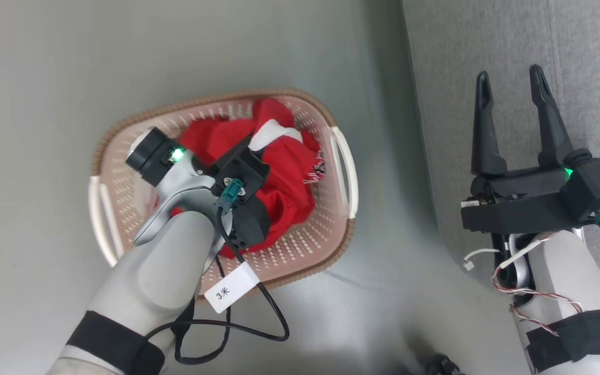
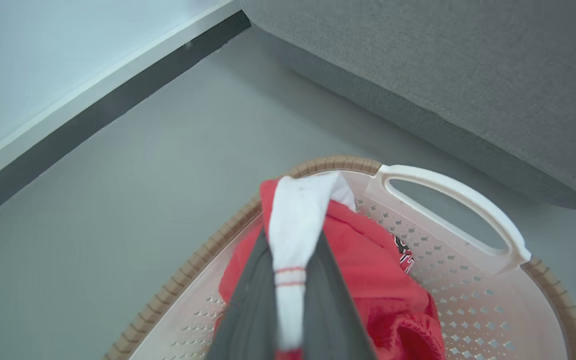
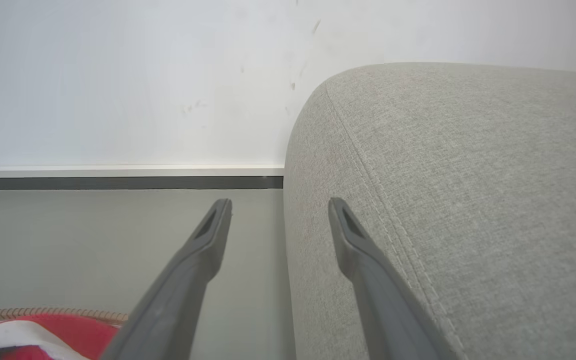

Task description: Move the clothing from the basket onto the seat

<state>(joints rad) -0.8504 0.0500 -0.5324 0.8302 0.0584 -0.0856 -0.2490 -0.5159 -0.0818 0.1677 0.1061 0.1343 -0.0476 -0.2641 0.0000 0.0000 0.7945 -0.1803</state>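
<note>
Red clothing with white panels lies bunched in the cream basket on the floor. My left gripper reaches down into the basket and is shut on the clothing. In the left wrist view a white strip of the clothing is pinched between the two dark fingers, and red fabric lies to the right. My right gripper stands open over the edge of the grey seat, holding nothing. The right wrist view has its fingertips astride the seat's rounded corner.
The basket's white handle faces the seat, a strip of grey floor between them. A wall with a dark skirting board runs behind. A black cable with a white tag hangs from my left arm over the basket rim.
</note>
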